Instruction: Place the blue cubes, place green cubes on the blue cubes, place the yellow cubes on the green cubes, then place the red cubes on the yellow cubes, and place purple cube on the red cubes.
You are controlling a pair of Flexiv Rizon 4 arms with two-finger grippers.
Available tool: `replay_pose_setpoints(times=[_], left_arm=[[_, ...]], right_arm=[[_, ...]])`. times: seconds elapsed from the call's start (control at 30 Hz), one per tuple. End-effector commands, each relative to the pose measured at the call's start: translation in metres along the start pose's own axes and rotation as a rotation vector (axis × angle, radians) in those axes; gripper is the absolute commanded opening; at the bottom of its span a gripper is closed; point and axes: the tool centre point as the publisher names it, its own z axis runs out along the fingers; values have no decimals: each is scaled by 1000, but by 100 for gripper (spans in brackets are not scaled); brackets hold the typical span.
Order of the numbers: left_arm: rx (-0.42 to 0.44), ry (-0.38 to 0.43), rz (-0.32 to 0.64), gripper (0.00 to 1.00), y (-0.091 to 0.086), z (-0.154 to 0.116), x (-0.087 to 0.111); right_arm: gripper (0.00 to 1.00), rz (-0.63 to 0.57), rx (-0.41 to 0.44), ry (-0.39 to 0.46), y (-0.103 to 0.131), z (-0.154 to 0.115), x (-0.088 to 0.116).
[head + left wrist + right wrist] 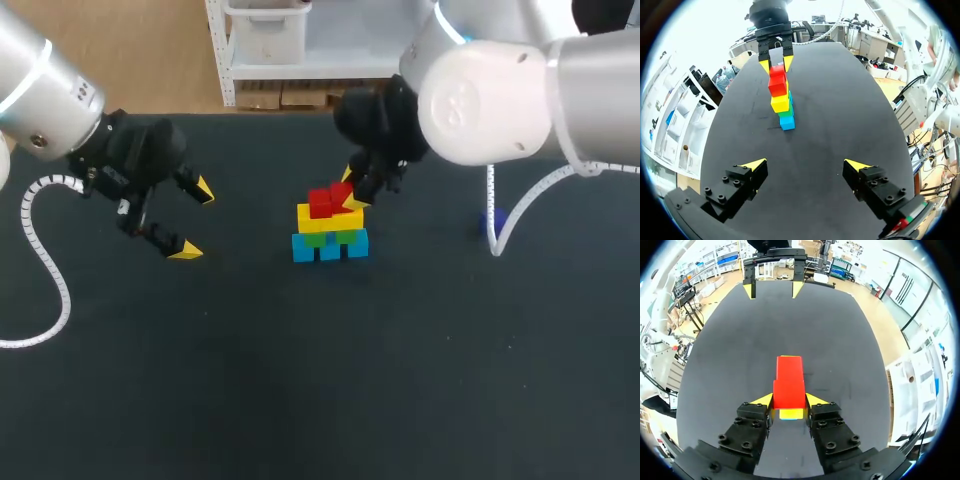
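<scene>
Mid-table, the stack's long axis runs left to right: blue cubes (330, 247), green cubes (347, 236), yellow cubes (318, 219), red cubes (322, 201) on top. The right gripper (789, 401) pinches the right-hand red cube. The left gripper (195, 220) hangs well left, fingers spread, unobstructed.

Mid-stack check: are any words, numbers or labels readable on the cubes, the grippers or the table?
No text is readable.
Red cube held by the right gripper: plain faces.
Yellow cubes, green cubes, blue cubes: plain faces.
Left gripper, table: no marking shows.
</scene>
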Motion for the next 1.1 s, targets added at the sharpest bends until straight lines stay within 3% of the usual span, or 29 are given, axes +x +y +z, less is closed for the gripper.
replay_pose_setpoints(times=[0.03,1.1], left_arm=[[-2,-3,3,100,-1,0,1],[-2,-3,3,100,-1,0,1]], right_arm=[[0,1,2,0,-1,-1,1],[0,11,-6,-5,2,0,4]])
